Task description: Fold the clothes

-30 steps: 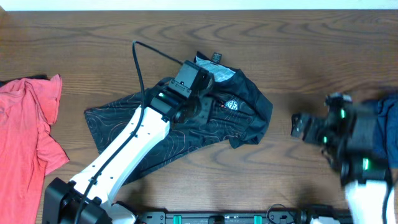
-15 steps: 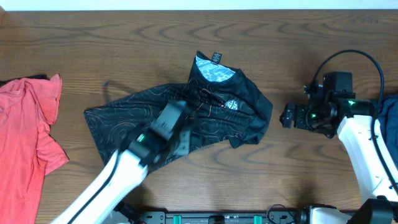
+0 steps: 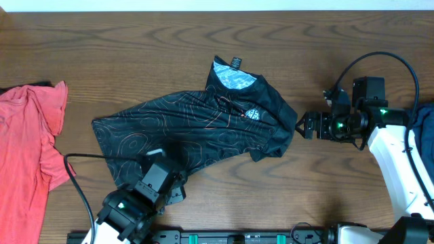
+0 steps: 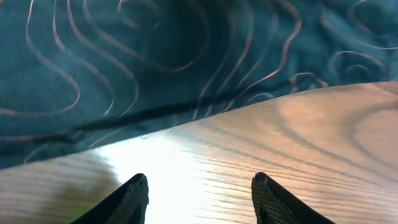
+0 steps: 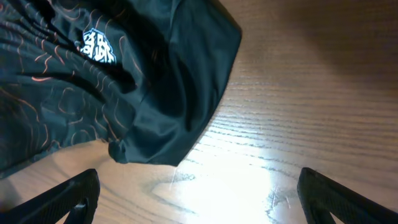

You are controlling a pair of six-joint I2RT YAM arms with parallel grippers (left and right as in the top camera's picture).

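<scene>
Left tool [image 4: 199, 193] agape over bare wood — jersey [image 3: 203, 129] hem just ahead, seemingly untouched.

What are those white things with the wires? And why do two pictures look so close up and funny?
The white things are two robot arms. Each ends in a gripper, a hand with two fingers. The big picture comes from a camera above the brown wooden table. The two close-up pictures come from little cameras on the arms' wrists, so you see the dark fingertips at the bottom.

In the middle lies a crumpled black jersey with thin orange wiggly lines. The robot is meant to fold it. At the left edge lies a red shirt, and at the far right a bit of blue cloth peeks out.

The left gripper is near the jersey's bottom edge, above bare wood. The right gripper is beside the jersey's right end. Both are open and hold nothing.
</scene>
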